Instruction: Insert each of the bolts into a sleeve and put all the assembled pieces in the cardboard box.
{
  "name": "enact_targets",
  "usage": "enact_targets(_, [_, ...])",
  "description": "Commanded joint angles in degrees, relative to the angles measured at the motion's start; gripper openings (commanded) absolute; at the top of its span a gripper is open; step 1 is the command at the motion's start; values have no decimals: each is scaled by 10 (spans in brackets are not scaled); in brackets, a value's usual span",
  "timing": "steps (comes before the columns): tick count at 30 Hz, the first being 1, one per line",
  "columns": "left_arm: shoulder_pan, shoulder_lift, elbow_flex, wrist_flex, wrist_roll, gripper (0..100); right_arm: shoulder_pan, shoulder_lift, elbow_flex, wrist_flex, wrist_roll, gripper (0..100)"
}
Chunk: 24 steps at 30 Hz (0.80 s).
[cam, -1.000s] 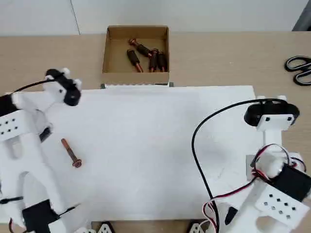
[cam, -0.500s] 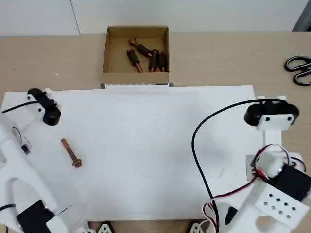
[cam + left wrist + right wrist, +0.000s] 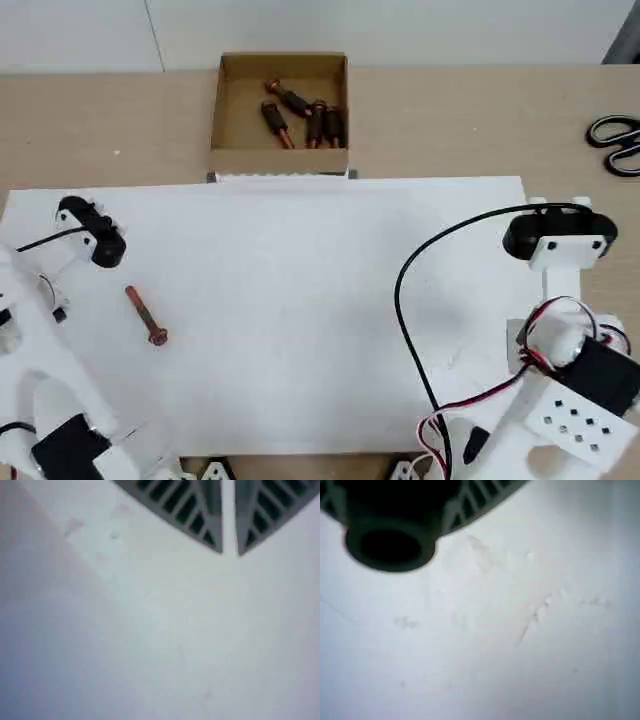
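my left gripper (image 3: 230,553) is closed to a thin slit on nothing, over the white sheet (image 3: 300,320). my right gripper (image 3: 405,505) clamps a black sleeve (image 3: 390,545). one bare bolt (image 3: 146,315) lies on the sheet near my left arm, and assembled pieces (image 3: 305,112) lie in the cardboard box (image 3: 235,110).

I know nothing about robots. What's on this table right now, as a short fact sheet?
Loose bolt: copper-coloured, lying on the white sheet near the left arm, no sleeve on it
Cardboard box: beyond the sheet's far edge, holding about four assembled pieces
Sleeve: black tube held in the right jaws, above the sheet
Left jaws: closed to a thin slit, holding nothing, above the sheet
Scissors: on the bare table, far right
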<state>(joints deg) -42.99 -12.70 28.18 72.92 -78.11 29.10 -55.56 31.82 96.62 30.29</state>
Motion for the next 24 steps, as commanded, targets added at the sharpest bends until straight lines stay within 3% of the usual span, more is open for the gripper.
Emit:
enact_targets(1, [14,-3,3,-48,-502,8,2,-5,-2,0,4,7])
enact_targets(6, [48,-3,3,-37,-458,7,2,-5,8,0,3,7])
enact_targets(18, [154,-2,-22,113,-128,7,2,-8,36,-4,3,7])
enact_targets(24, [189,-3,-7,143,17,7,2,-8,36,-4,5,7])
